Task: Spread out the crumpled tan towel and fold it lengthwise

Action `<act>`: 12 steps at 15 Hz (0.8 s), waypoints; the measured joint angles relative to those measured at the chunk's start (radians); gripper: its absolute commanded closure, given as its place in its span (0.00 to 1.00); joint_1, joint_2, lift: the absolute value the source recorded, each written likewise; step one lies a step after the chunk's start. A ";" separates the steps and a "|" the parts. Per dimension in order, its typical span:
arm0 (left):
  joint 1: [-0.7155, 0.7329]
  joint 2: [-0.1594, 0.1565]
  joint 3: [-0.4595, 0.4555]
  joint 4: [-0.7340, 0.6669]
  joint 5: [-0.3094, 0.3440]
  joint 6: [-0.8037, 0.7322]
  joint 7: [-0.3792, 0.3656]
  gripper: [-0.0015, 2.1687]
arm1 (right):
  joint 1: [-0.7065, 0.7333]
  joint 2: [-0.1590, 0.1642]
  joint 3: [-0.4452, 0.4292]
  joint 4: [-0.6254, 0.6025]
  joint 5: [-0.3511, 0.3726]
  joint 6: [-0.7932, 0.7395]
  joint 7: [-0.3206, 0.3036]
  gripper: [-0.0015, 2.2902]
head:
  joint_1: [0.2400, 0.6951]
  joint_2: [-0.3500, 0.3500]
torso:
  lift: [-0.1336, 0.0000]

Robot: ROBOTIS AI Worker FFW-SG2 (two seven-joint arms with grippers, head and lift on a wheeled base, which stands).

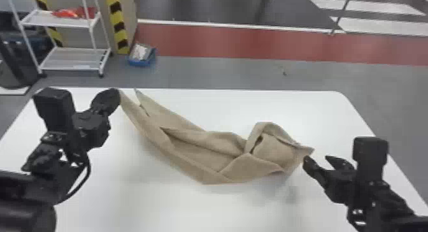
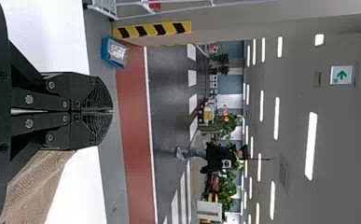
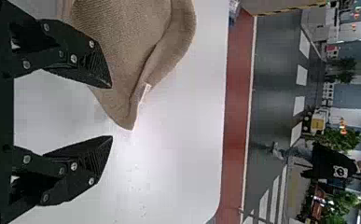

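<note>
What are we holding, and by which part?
The left gripper holds the tan towel by its far left end, at the fingertips. The right gripper is open, holding nothing.

White rack [image 1: 76, 58], striped pillar [image 1: 117, 22], blue bin [image 1: 140, 63], apparently holding papers [image 1: 139, 52]

There is one crumpled tan cloth towel [image 1: 197, 155] and two black two-fingered grippers [image 1: 317, 157]. One white round-cornered table [image 1: 223, 209], one white metal rack [image 1: 57, 22] and one blue rectangular bin [image 1: 140, 63] show.
</note>
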 measured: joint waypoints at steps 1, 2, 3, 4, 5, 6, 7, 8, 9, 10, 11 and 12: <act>0.000 -0.002 -0.003 0.001 -0.001 -0.001 0.000 0.82 | 0.011 0.000 -0.009 -0.025 -0.010 -0.002 0.000 0.07 | 1.00 0.31 | 0.07; 0.000 -0.003 -0.005 0.001 -0.001 -0.001 0.000 0.82 | 0.015 0.000 -0.011 -0.033 -0.011 -0.005 -0.002 0.09 | 1.00 0.31 | 0.07; 0.000 -0.004 -0.008 0.000 -0.001 -0.001 0.000 0.82 | 0.012 0.001 -0.012 -0.026 -0.008 -0.014 -0.003 0.09 | 1.00 0.30 | 0.07; 0.001 -0.004 -0.008 -0.001 -0.001 0.000 0.000 0.82 | 0.002 0.001 -0.012 0.001 -0.005 -0.036 -0.002 0.09 | 1.00 0.30 | 0.07; 0.002 -0.003 -0.009 -0.001 -0.001 0.000 0.000 0.82 | -0.008 0.002 -0.012 0.031 -0.003 -0.064 0.000 0.09 | 1.00 0.29 | 0.07; 0.004 -0.002 -0.009 -0.001 -0.001 0.000 0.000 0.82 | -0.021 0.001 -0.014 0.071 -0.002 -0.109 0.002 0.09 | 1.00 0.29 | 0.07; 0.005 -0.001 -0.009 -0.001 -0.001 0.001 0.000 0.82 | -0.036 0.001 -0.019 0.114 -0.003 -0.161 0.009 0.10 | 1.00 0.28 | 0.07; 0.006 0.000 -0.010 -0.003 -0.001 0.001 0.000 0.82 | -0.049 0.000 -0.031 0.151 -0.009 -0.205 0.021 0.10 | 1.00 0.28 | 0.07; 0.007 0.002 -0.010 -0.004 -0.001 0.001 0.000 0.82 | -0.064 -0.001 -0.049 0.186 -0.020 -0.244 0.043 0.12 | 1.00 0.27 | 0.07; 0.008 0.003 -0.009 -0.004 -0.001 0.001 0.000 0.82 | -0.079 -0.004 -0.069 0.215 -0.031 -0.267 0.072 0.13 | 1.00 0.25 | 0.07; 0.008 0.003 -0.008 -0.005 -0.001 0.001 0.000 0.82 | -0.090 -0.006 -0.088 0.235 -0.041 -0.276 0.111 0.13 | 1.00 0.25 | 0.07; 0.008 0.003 -0.008 -0.005 -0.001 0.001 0.000 0.82 | -0.100 -0.009 -0.112 0.257 -0.053 -0.281 0.173 0.13 | 1.00 0.25 | 0.07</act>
